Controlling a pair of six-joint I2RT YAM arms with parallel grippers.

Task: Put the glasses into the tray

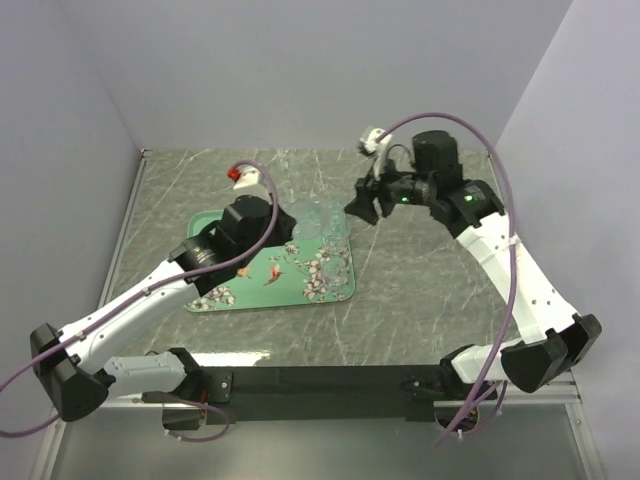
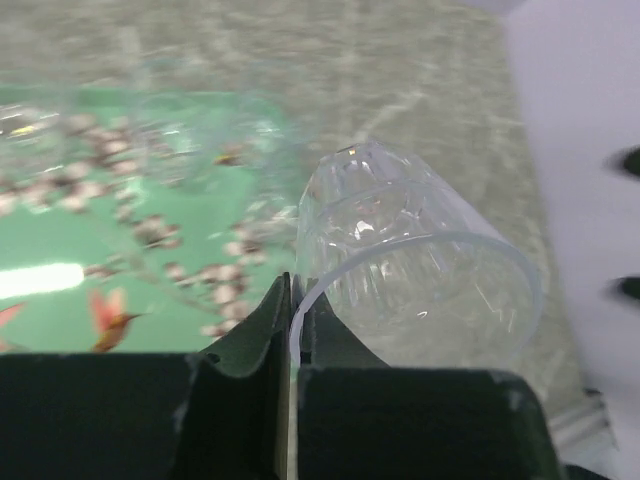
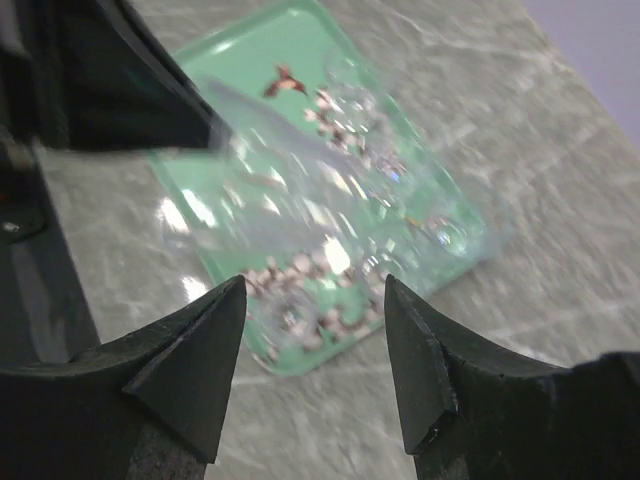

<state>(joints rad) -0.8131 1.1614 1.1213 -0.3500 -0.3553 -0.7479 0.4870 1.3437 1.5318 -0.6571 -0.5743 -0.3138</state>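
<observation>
Glass [image 2: 410, 270], tilted, rim pinched in the closed left hand [image 2: 292, 300] near tray [image 1: 255, 290] corner at 1 o'clock, beside other glasses [image 1: 320, 222]; right hand [image 3: 314, 300] open, empty, at 2 o'clock above tabletop [image 1: 430, 290]

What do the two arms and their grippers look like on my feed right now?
The left arm and right arm have white links, black joints and bases, and a purple cable each. The left gripper and right gripper have dark, wedge-shaped fingers. Green lights glow on the right arm.
</observation>
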